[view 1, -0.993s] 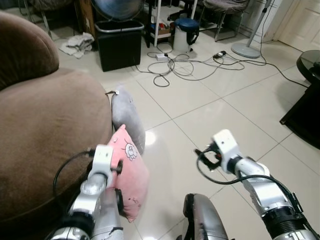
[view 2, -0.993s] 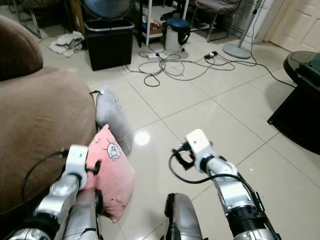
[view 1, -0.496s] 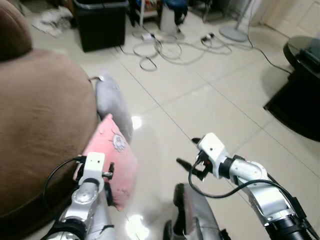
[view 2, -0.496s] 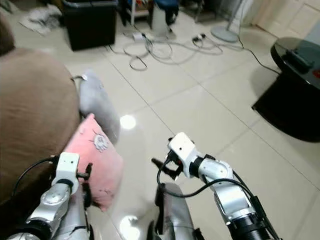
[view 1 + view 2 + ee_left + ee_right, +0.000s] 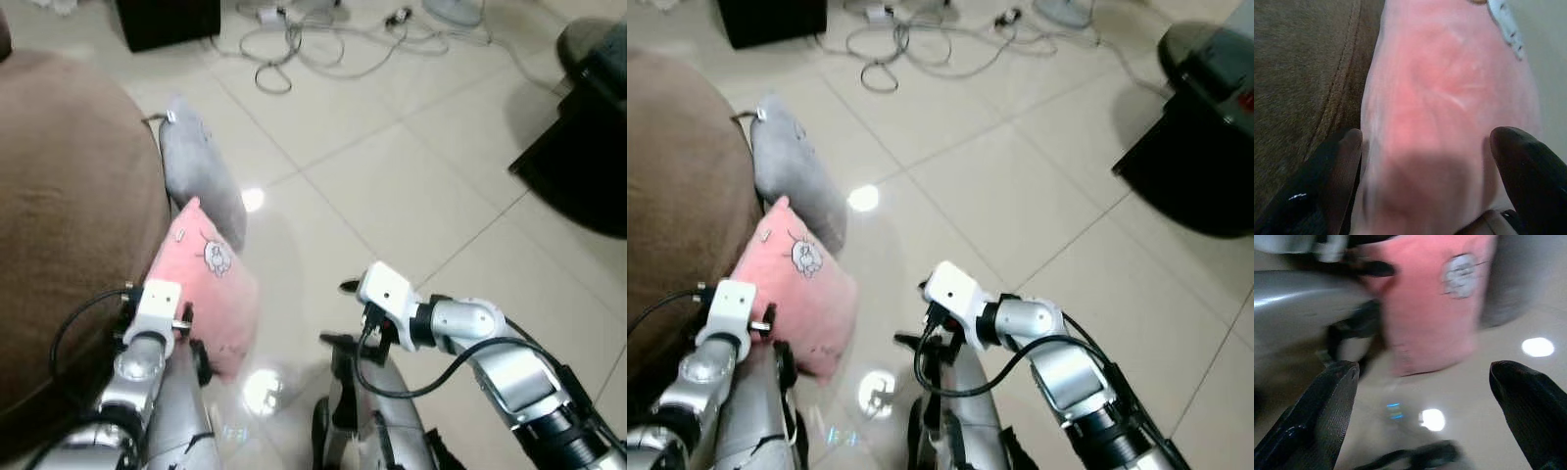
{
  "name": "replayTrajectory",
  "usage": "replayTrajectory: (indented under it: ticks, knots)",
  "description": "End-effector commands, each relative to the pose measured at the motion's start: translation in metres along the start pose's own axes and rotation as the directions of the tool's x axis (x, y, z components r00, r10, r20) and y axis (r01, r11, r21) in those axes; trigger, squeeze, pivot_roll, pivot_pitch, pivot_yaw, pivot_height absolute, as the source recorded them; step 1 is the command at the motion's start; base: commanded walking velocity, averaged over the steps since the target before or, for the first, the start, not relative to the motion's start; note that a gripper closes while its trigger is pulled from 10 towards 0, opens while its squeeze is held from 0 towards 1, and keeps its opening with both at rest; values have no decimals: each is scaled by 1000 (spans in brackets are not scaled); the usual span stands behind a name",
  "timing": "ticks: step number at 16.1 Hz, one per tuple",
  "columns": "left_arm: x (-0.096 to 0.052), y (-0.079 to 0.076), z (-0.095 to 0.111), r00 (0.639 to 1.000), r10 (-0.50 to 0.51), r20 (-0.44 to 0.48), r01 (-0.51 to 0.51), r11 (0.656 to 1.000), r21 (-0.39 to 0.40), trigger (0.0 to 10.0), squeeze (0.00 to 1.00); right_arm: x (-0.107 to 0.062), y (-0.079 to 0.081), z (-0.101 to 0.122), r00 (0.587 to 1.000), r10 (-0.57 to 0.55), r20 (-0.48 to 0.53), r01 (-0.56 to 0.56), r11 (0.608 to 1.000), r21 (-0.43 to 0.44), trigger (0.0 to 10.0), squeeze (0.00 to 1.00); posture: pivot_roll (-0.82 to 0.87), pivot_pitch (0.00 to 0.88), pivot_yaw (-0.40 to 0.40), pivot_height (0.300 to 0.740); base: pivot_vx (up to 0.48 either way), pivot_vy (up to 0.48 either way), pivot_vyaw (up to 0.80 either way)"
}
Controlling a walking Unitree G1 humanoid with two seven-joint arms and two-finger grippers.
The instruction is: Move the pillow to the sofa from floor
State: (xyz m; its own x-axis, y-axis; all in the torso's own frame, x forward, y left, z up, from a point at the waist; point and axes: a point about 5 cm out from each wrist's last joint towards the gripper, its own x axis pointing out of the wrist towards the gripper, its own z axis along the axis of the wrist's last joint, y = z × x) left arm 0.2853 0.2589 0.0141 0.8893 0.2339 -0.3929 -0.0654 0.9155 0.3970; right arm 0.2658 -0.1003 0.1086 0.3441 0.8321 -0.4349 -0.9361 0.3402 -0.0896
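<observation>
While the pink pillow (image 5: 206,289) stands on edge on the tiled floor (image 5: 392,196), leaning against the brown sofa (image 5: 69,225), the left hand (image 5: 162,328) sits right at the pillow's near lower edge in the left eye view. The right hand (image 5: 343,323) hovers above the tiles to the pillow's right, apart from it, with its wrist turned toward the pillow. A grey pillow (image 5: 201,176) lies just beyond the pink one, also against the sofa, and a tangle of cables (image 5: 313,49) sprawls farther off on the floor. A dark table (image 5: 588,147) stands at the right.

Seen from the right eye, the pink pillow (image 5: 794,284) carries a small white cartoon patch on its face, and its lower corner rests on the floor beside a bright reflection.

Through the left wrist camera, the pink fabric (image 5: 1449,112) runs up between the two spread black fingers (image 5: 1337,166), which flank the pillow without clearly pressing it; the hand is open. The sofa's brown upholstery (image 5: 1298,88) lies alongside.

From the right wrist camera, blurred, the two fingers (image 5: 1327,406) are wide apart and hold nothing, with the pink pillow (image 5: 1435,308) and its white patch ahead, and the grey pillow (image 5: 1523,279) beside it.
</observation>
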Motion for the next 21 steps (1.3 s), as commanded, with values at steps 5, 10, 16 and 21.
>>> replayTrajectory:
  ticks: [5, 10, 16, 21]
  knots:
    - [1, -9, -3, 997, -47, -56, 49, 998, 44, 10000, 0, -21, -13, 14, 1000, 23, 18, -24, 1000, 20, 10000, 0, -164, 303, -204, 562, 0, 0, 0]
    - [4, 4, 5, 997, 82, -7, -80, 984, 161, 10000, 0, -36, -49, 22, 964, -243, 107, 252, 965, -74, 10000, 0, -168, 291, -204, 562, 0, 0, 0]
    - [0, -13, -8, 996, -25, -90, 36, 992, 124, 10000, 0, -55, -54, 21, 972, -218, 89, 224, 972, -71, 10000, 0, -201, 275, -230, 562, 0, 0, 0]
    - [-2, -24, -14, 988, -71, -136, 82, 994, 75, 10000, 0, -54, -42, 21, 984, -153, 87, 159, 985, -68, 10000, 0, -211, 290, -254, 562, 0, 0, 0]
